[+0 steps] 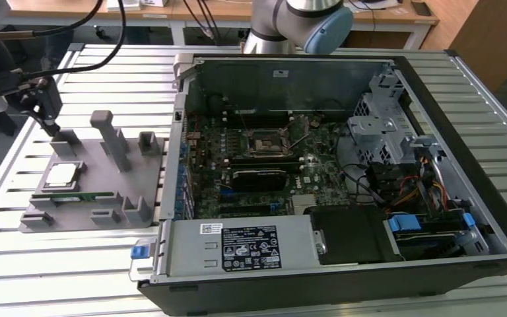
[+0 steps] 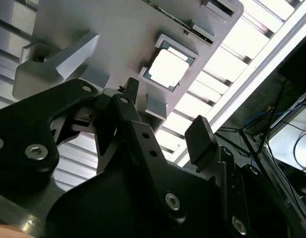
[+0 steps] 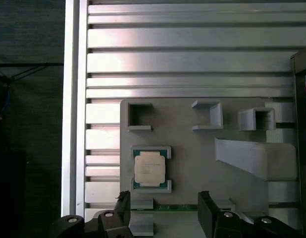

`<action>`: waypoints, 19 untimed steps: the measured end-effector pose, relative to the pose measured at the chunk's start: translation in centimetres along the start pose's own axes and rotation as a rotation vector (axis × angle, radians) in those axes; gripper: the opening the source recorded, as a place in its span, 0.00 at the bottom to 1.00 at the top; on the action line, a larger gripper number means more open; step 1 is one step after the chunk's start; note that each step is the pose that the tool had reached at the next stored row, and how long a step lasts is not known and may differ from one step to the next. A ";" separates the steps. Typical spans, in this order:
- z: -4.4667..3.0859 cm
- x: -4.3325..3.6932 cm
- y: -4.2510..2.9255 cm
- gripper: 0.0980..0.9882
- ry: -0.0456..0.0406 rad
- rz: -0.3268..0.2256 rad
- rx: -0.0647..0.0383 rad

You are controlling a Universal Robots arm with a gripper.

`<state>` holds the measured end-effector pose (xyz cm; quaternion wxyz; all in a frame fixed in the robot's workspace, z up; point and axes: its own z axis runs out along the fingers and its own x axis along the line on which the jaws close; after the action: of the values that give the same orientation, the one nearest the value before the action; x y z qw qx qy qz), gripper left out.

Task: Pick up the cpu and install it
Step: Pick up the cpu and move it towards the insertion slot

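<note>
Slatted table [image 3: 192, 64], cpu [image 3: 149, 168] near edge, pincer [image 3: 164, 199] spread

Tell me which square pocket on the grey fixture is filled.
The one holding the cpu, nearest the open end effector; the three small brackets beyond it in the first wrist view stand empty.

The cpu [image 3: 149, 168] lies uncovered from above in a low-rimmed pocket of the grey fixture plate [image 3: 192, 153], while a tall post [image 1: 105, 131] and the open computer case [image 1: 342, 285] rise nearby as obstacles.
</note>
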<state>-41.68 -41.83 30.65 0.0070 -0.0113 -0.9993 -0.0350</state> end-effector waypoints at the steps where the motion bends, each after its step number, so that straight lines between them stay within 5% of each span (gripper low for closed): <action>1: 0.15 0.00 -0.01 0.62 0.0001 0.000 0.000; 8: 1.01 0.01 -0.08 0.62 0.0040 -0.058 0.001; 19: 3.00 0.59 -0.23 0.62 0.0043 -0.058 0.001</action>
<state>-42.32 -41.83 27.65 0.0081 0.0178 -0.9992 -0.0347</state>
